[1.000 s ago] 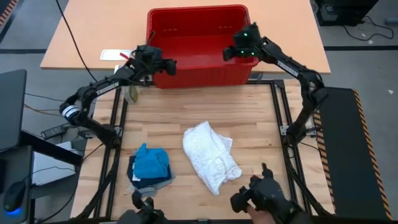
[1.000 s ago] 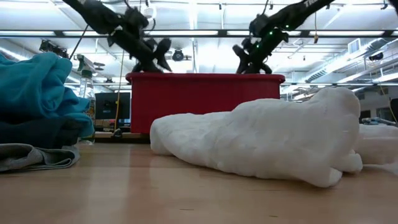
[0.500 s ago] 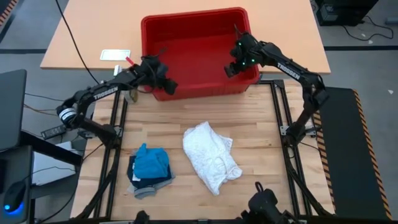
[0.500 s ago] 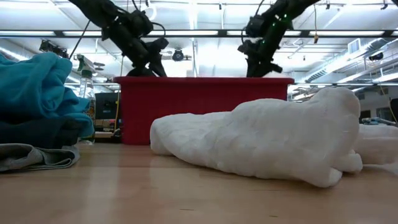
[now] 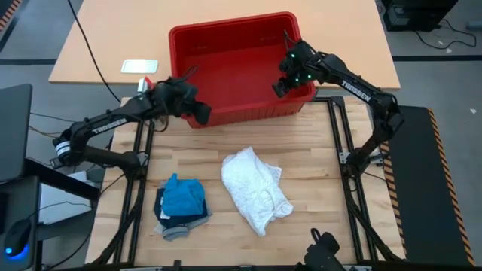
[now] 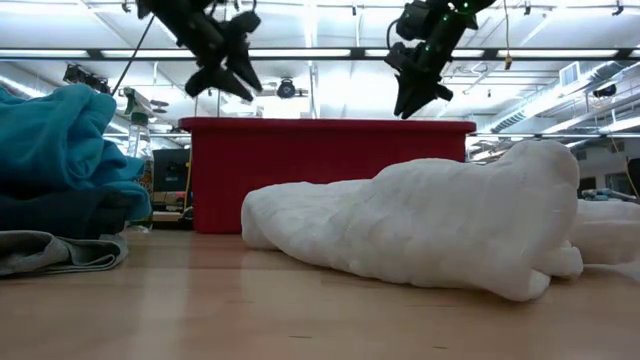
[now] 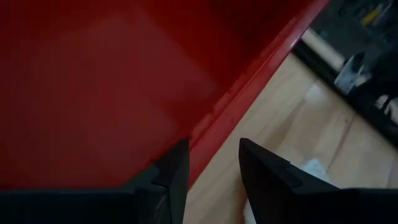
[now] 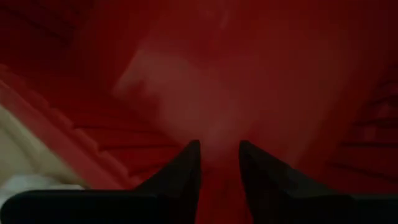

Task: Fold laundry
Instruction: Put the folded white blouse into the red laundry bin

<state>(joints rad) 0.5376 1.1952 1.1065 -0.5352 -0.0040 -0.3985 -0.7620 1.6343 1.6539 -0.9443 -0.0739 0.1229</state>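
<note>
The laundry lies on the wooden table. A crumpled white cloth (image 5: 254, 188) (image 6: 420, 225) is at the middle. To its left is a stack with the bright blue garment (image 5: 183, 197) (image 6: 55, 140) on top, the navy garment (image 6: 60, 210) under it and the grey T-shirt (image 6: 50, 252) at the bottom. My left gripper (image 5: 200, 113) (image 6: 228, 80) hangs open above the near left corner of the red basket (image 5: 233, 113). My right gripper (image 5: 281, 84) (image 6: 412, 98) hangs open above the basket's right side, fingers pointing down. Both are clear of the rim.
The red basket (image 6: 330, 165) stands at the table's far edge, and it looks empty in the wrist views (image 7: 93, 93) (image 8: 236, 81). A second, tan table (image 5: 113, 38) lies behind it with a white card (image 5: 139, 66) on it. A dark object (image 5: 325, 252) shows at the near edge.
The red basket has slid a little toward the table's near edge. Both grippers came along with it at its rim, then rose clear above it. My left gripper has also moved toward the near edge, to the basket's near left corner.
</note>
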